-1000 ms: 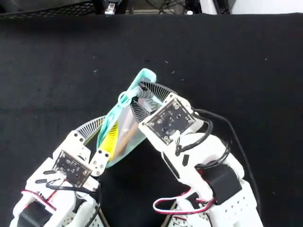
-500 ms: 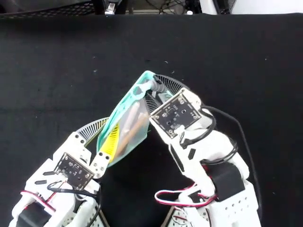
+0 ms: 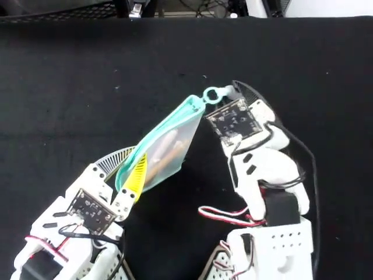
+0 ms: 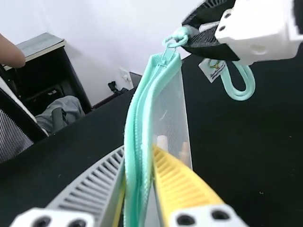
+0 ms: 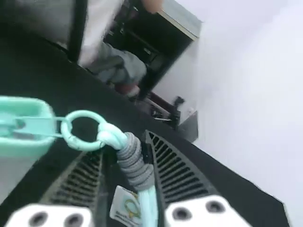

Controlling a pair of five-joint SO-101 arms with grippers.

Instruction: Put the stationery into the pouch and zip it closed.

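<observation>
we see the pouch (image 3: 169,140), mint-edged with clear sides, held up off the table (image 3: 70,87) and drawn taut on a slant between the two arms. the left gripper (image 3: 129,178) is clamped on its near end, with a grey finger and a yellow finger (image 4: 182,182) pressed on either side of the zip edge. the right gripper (image 3: 231,93) is closed on the mint cord (image 5: 132,163), which is tied to the ring (image 5: 83,130) on the slider (image 5: 28,124). the slider sits at the pouch's far corner. from the left wrist view, the zip track looks joined along all the length we can see. the stationery (image 3: 164,153), pale stick shapes, lies inside the pouch towards the end held by the left gripper.

for room: the black table lies open beyond the pouch as far as its far edge, and wide to either side of the arms. the pouch is well apart from every edge. the far edge runs straight across the top of the high view, with dark racks and cables just behind it. the near side is crowded by the two arm bodies and their red, white and black wires. between them, under the pouch, is a dark gap of bare cloth.

for writing: a small white tag (image 5: 124,208) hangs on the cord, just beside the right gripper's fingers. it bears a little round yellow-and-green mark and fine print that we cannot make out. the free loop of the cord dangles below the right gripper in the left wrist view, clear of the table.
</observation>
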